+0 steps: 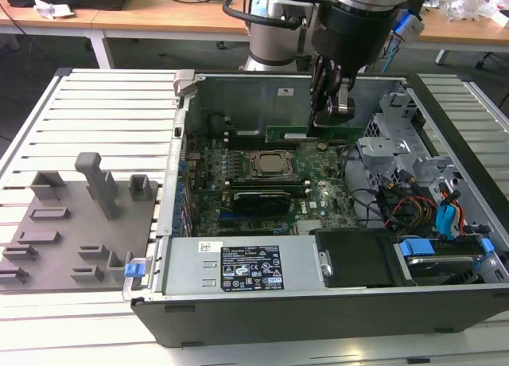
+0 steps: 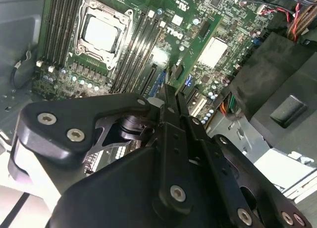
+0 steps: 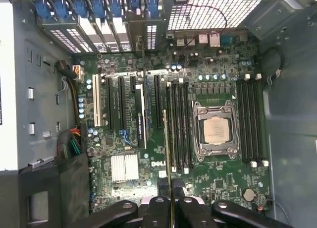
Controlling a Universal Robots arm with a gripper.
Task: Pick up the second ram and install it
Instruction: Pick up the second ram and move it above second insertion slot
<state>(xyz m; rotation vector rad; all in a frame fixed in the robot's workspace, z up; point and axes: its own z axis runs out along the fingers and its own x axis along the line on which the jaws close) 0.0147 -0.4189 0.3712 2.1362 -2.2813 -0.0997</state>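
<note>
Exterior view: your open computer case (image 1: 238,91) lies flat on the slatted table (image 1: 103,103). The gripper (image 1: 332,119) reaches down into the case's far half.

- The gripper is clamped on the second ram (image 1: 290,133). The green stick is held level and runs left to right, just beyond the CPU socket (image 1: 262,165).
- In the second wrist view the fingers (image 2: 168,101) pinch the second ram (image 2: 210,44) near its middle. Its green side with dark chips faces the camera over the motherboard (image 2: 233,20).
- In the first wrist view the second ram (image 3: 165,139) shows edge-on. It lines up along the bank of memory slots (image 3: 179,124) beside the CPU socket (image 3: 216,130). You cannot tell whether it touches a slot.

Case contents: the motherboard (image 1: 318,195) sits in the middle. A labelled power supply (image 1: 238,266) runs along the near wall. At the exterior view's right are a drive cage (image 1: 406,143), bundled cables (image 1: 398,203) and a blue-tabbed drive (image 1: 433,255).

Outside the case, at the exterior view's left, a grey fixture tray (image 1: 79,247) carries upright blocks (image 1: 99,179).
</note>
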